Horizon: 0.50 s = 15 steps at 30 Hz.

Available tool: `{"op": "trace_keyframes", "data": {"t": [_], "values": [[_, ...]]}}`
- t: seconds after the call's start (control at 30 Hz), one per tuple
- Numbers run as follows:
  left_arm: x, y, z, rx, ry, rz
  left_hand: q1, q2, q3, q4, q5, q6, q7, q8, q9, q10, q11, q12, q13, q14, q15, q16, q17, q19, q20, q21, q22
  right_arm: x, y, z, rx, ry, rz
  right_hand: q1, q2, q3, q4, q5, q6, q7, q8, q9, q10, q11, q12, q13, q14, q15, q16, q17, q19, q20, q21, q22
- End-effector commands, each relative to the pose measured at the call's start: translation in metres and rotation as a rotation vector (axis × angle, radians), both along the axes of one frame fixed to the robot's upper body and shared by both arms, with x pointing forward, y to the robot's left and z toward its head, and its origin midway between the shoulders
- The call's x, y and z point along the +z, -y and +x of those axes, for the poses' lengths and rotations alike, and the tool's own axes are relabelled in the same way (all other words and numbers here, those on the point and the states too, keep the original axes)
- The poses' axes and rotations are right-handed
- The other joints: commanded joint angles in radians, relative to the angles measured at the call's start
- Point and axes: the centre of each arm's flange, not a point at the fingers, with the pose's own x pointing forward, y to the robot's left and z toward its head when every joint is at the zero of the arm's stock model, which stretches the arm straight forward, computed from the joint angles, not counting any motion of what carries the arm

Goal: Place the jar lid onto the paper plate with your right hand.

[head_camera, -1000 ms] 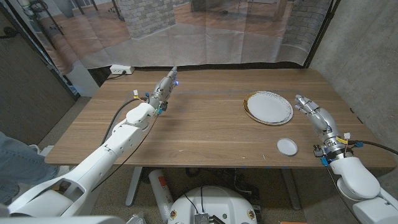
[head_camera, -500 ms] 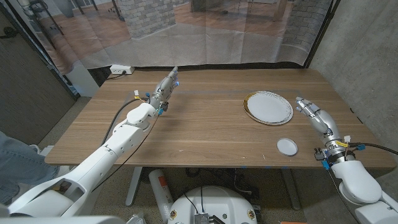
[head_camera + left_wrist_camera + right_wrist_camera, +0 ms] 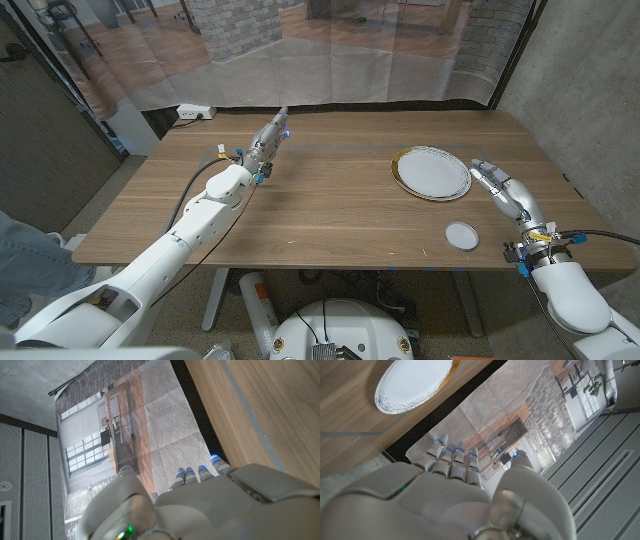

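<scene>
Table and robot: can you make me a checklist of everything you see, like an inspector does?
Surface: wooden table, bare wood.
Job's things: jar lid on the table near the front edge; paper plate behind it, nothing on it.
Clutter: nothing seen.
Hands: left hand holds nothing; right hand beside the plate, fingers apart, holds nothing.
Cables: black cable at the right wrist.
Surroundings: printed backdrop, white power strip.
</scene>
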Motion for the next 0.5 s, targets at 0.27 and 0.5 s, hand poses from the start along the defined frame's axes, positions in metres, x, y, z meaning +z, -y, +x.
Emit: {"op": "trace_keyframes", "data": {"t": [0.27,0.5], "values": [[0.0003,0.0020,-0.0018,-0.004,0.006,0.006,0.013,0.000,0.001,-0.007,-0.004,0.002,-0.003,-0.004,0.003,0.000,-0.001,-0.005,0.003,-0.018,0.002,0.000,0.001,-0.138,-0.031,-0.004,0.003,-0.0016,-0.0126,-0.0123,-0.127,0.042,-0.154,0.009,-0.003,-0.001,-0.008,0.002,0.016,-0.010,0.009,0.003,0.012,-0.005,0.004,0.006,0.011,-0.001,-0.002,0.005,0.013,-0.023,-0.006,0.005],[0.0005,0.0020,-0.0029,-0.005,0.009,0.006,0.013,0.000,0.001,-0.008,-0.005,0.003,-0.003,-0.004,0.003,0.000,0.000,-0.005,0.003,-0.018,0.002,0.000,0.001,-0.138,-0.030,-0.005,0.003,-0.0022,-0.0148,-0.0138,-0.158,0.055,-0.185,0.010,-0.005,-0.001,-0.010,0.003,0.018,-0.012,0.009,0.003,0.014,-0.007,0.004,0.006,0.012,-0.003,-0.002,0.004,0.015,-0.024,-0.008,0.005]]}}
